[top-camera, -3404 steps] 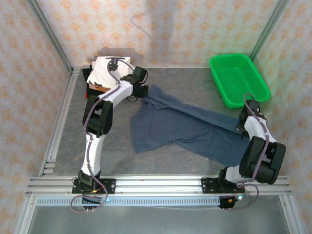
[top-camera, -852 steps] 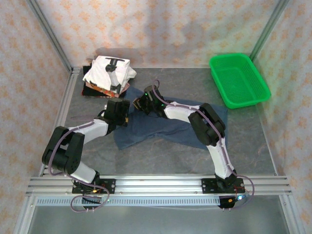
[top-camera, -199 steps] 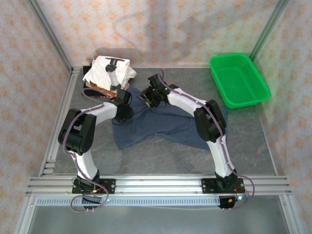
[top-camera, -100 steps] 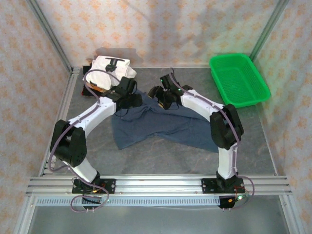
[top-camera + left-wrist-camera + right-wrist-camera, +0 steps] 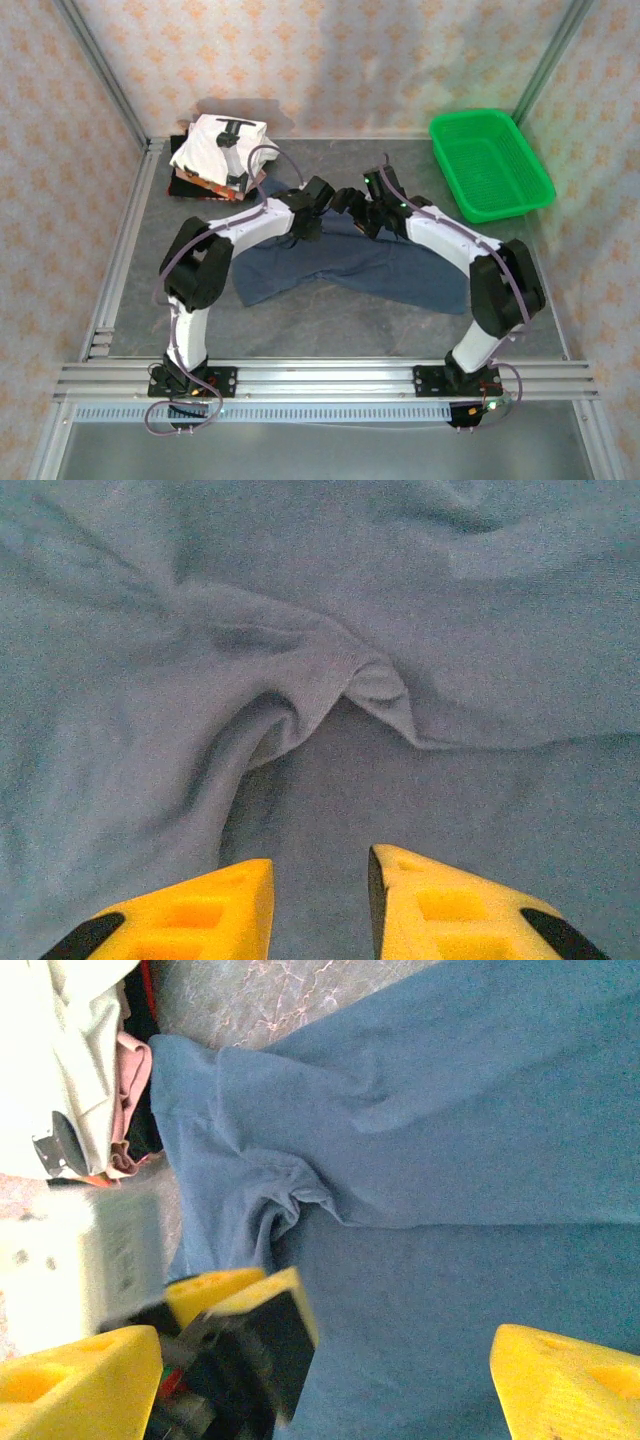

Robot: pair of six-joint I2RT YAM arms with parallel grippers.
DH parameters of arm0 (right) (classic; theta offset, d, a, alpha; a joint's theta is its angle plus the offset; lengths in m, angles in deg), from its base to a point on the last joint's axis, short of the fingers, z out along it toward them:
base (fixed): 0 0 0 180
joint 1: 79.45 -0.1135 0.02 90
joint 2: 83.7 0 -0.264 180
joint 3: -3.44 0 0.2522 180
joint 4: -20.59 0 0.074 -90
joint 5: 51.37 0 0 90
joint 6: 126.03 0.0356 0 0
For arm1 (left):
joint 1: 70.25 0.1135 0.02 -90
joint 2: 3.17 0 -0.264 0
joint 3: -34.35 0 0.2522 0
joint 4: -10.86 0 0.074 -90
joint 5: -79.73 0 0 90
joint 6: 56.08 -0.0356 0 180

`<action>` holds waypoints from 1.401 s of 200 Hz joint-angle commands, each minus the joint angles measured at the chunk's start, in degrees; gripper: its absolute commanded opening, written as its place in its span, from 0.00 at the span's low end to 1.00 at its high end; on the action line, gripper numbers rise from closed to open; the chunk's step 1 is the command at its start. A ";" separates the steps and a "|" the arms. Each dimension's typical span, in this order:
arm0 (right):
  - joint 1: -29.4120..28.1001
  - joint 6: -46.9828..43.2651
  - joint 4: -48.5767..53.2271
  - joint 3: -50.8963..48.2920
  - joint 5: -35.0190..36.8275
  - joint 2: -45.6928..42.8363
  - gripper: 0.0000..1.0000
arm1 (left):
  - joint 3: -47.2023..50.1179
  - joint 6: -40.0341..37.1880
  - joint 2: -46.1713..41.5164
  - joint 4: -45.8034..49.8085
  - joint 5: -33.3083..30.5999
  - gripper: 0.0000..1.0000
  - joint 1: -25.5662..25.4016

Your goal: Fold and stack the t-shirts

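I see the blue shirt (image 5: 340, 262) as a plain, dusty navy cloth, spread crumpled across the middle of the desk (image 5: 330, 320), with soft creases and one small pucker near its far edge. The stack (image 5: 220, 150) of folded shirts, white on top, sits in the far left corner, and the blue shirt's far left corner lies just beside it. My left tool (image 5: 325, 195) hangs low over the shirt, its jaws a narrow way apart with nothing between them, the pucker just ahead of its tips. My right tool (image 5: 358, 208) faces it from close by over the same far edge, jaws wide, gripping nothing. The basket (image 5: 470, 115) stands in the far right corner, well apart from the shirt. Bare desk lies open between the shirt and the arm bases, and on the shirt's right.
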 commanded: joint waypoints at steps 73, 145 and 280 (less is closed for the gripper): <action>2.86 -1.89 -0.35 -5.25 -1.68 -6.40 0.86 | -8.25 -5.88 8.11 6.08 -10.13 0.28 0.02; 3.16 -1.58 -0.45 -5.70 -1.59 -6.03 0.86 | -5.99 -4.29 4.71 5.15 -8.98 0.26 -1.01; 3.30 -1.14 -0.97 -4.53 -2.43 -4.22 0.86 | -2.53 -4.86 4.65 3.45 -9.32 0.25 1.75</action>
